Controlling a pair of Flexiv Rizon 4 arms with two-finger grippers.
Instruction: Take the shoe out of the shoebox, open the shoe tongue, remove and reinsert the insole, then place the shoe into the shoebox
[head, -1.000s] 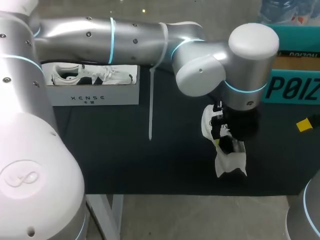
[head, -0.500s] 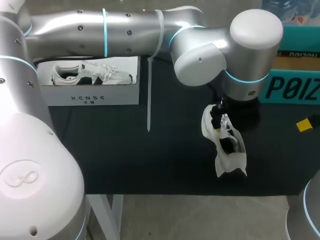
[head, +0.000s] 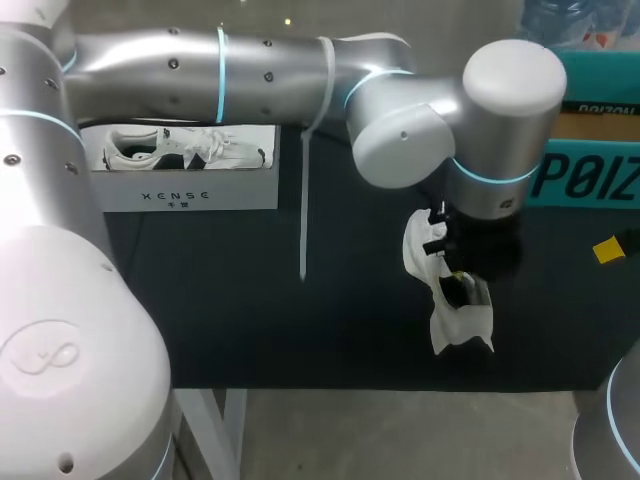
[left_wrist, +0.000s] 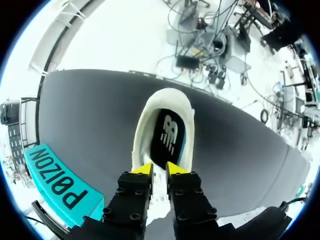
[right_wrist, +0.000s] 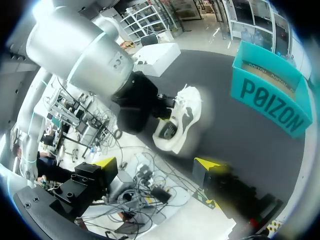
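If you're checking on the shoe (head: 460, 325), it's out on the dark table (head: 250, 310), right of the middle and near the front edge, with your left arm stretched all the way across from the left to get at it. It's a white low-top sneaker. From the left wrist view you're looking straight down into the opening: a puffy white collar, a bit of teal lining on one side, and a black insole (left_wrist: 167, 137) with a white logo lying flat inside. The left gripper (left_wrist: 159, 169) sits right at the mouth of the shoe with its yellow tips close together, and there's a strip of white between them, so it looks pinched on the tongue (left_wrist: 160, 184). Can't tell how much of it it's got, though. The right gripper (right_wrist: 157, 163) is off to the right side with its fingers spread wide and nothing in them, well apart from the shoe. The teal box (head: 590, 175) sits at the back right, just past the shoe. Over at the back left is a white box (head: 190, 190) with another white sneaker (head: 180, 148) lying on its side in it.
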